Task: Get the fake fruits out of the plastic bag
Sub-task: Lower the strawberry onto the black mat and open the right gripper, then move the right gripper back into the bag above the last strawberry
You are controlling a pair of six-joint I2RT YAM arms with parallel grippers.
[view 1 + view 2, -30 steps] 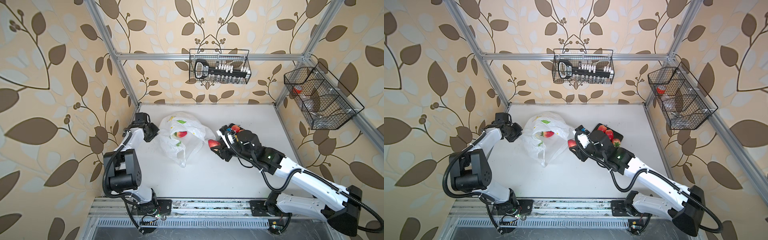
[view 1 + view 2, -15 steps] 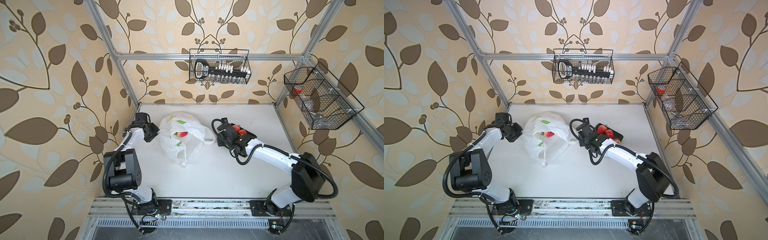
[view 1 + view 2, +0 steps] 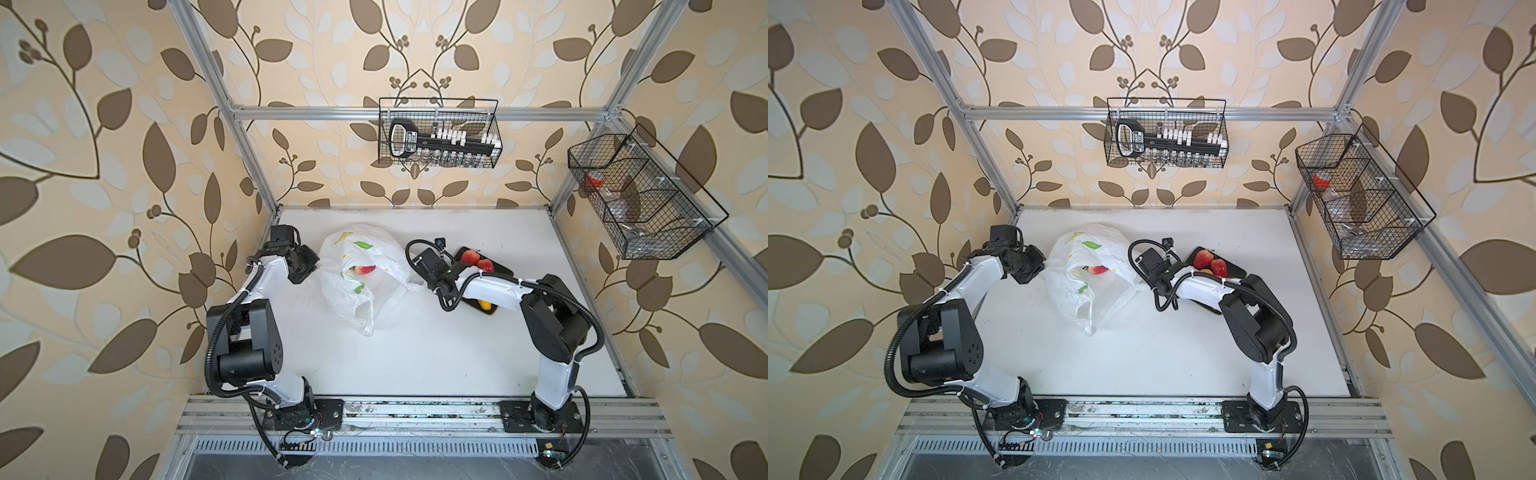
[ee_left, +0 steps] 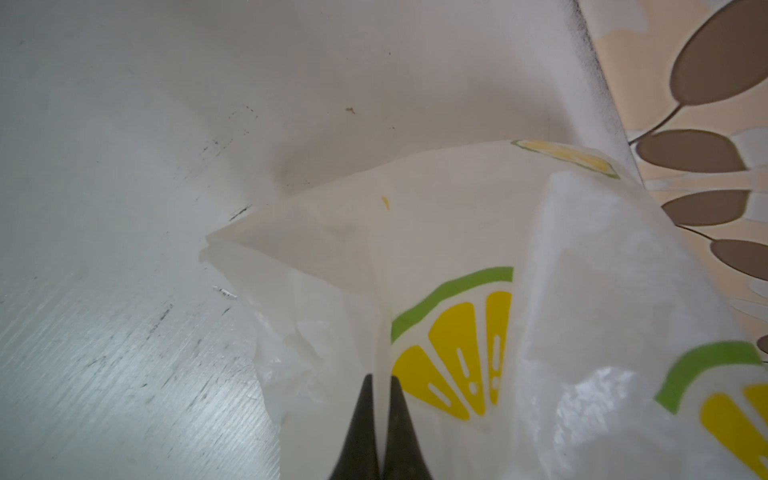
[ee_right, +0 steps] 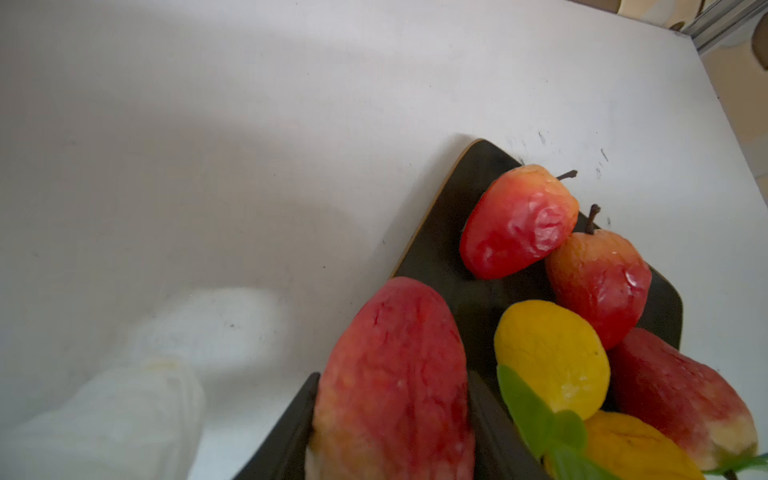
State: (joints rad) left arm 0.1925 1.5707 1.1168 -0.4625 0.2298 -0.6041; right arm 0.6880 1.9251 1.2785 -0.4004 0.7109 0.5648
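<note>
Where both top views look down, the white table [image 3: 415, 357] carries everything.

Plastic bag [image 3: 374, 291]: crumpled, lying left of centre, lemon-and-leaf print, one loop handle trailing toward the arm bases.

Dark tray [image 5: 449, 249]: on the table to the right of the bag, partly under the right arm.

Left gripper [image 4: 381, 380]: at the bag's left edge, fingers drawn together, a thin fold of bag film pinched between them.

Right gripper [image 5: 395, 376]: jaws partway apart and clamped on a reddish peach [image 5: 395, 353], held at the tray's edge. Whether the peach touches the tray cannot be told.

Fake fruits on the tray, right wrist view:
- red stemmed fruit [image 5: 517, 224], touching a second stemmed fruit [image 5: 598, 286]
- yellow fruit [image 5: 548, 357] with a green leaf [image 5: 528, 411]
- pink-red fruit [image 5: 677, 395]
- orange-yellow fruit [image 5: 636, 449], cut off by the frame

Fake fruits in the bag: one red fruit [image 3: 366, 269], showing near the bag's middle.
</note>
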